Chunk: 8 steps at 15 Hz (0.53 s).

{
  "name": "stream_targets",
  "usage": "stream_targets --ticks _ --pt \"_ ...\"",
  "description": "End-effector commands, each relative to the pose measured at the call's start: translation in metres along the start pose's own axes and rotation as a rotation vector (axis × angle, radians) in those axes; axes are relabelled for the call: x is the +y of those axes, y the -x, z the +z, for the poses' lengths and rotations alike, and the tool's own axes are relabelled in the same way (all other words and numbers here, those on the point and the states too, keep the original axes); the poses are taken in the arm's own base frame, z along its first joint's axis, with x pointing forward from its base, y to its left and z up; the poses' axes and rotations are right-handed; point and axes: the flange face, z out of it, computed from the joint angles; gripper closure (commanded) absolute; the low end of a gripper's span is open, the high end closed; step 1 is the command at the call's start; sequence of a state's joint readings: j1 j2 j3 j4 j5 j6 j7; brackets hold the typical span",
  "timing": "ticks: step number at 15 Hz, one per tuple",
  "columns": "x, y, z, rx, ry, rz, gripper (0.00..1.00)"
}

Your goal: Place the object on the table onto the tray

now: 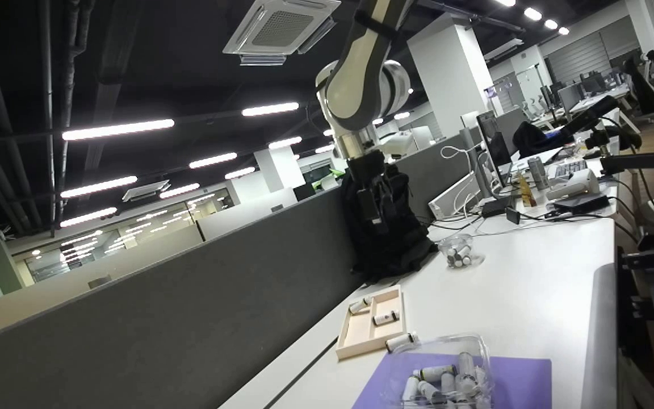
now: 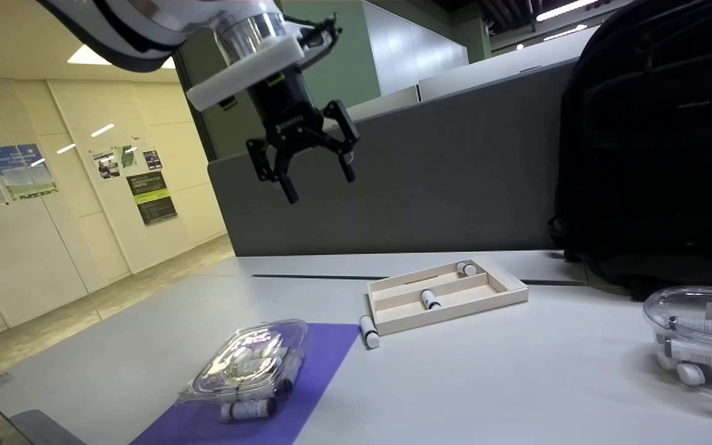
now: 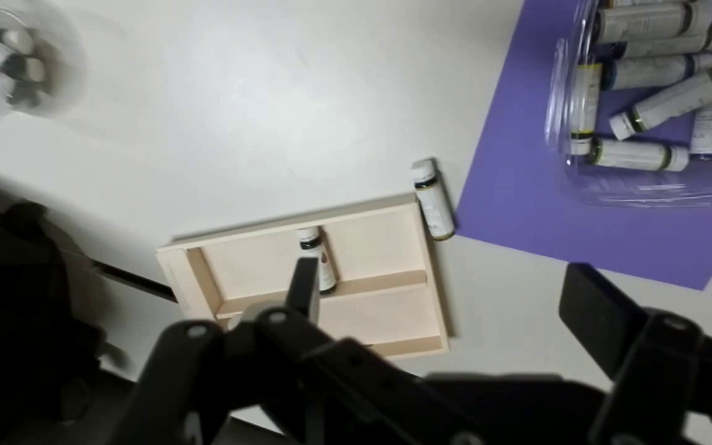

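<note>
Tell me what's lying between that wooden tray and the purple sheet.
A small white-capped bottle lies on its side on the white table, between the wooden tray and the purple sheet. The wrist view shows this plainly.

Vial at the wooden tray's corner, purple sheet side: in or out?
Out: in the wrist view the vial lies on its side on the white table, beyond the end wall of the wooden tray.

On one table [image 2: 486, 371] I count one tray [image 2: 455, 311], two vials [image 2: 430, 300] inside it and one loose vial [image 2: 369, 332] just beside. In an exterior view: one clear box [image 2: 248, 358] left, on one purple sheet [image 2: 324, 353]; one round tub [image 2: 693, 305] and one backpack [image 2: 665, 154] right. My wrist view shows at least seven vials [image 3: 635, 154] in the box.
</note>
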<state>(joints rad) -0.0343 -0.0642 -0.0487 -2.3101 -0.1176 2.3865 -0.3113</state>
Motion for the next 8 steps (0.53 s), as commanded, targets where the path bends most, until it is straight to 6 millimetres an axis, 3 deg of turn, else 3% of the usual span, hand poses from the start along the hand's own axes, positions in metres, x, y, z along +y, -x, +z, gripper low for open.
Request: stream_targets --ticks 1,4,8 --pt "0.019 -0.007 0.05 0.009 -0.136 -0.065 0.0" --pt "0.028 -0.006 0.091 -0.048 -0.2 -0.109 0.0" --pt "0.035 -0.006 0.137 -0.145 -0.16 -0.116 0.0"
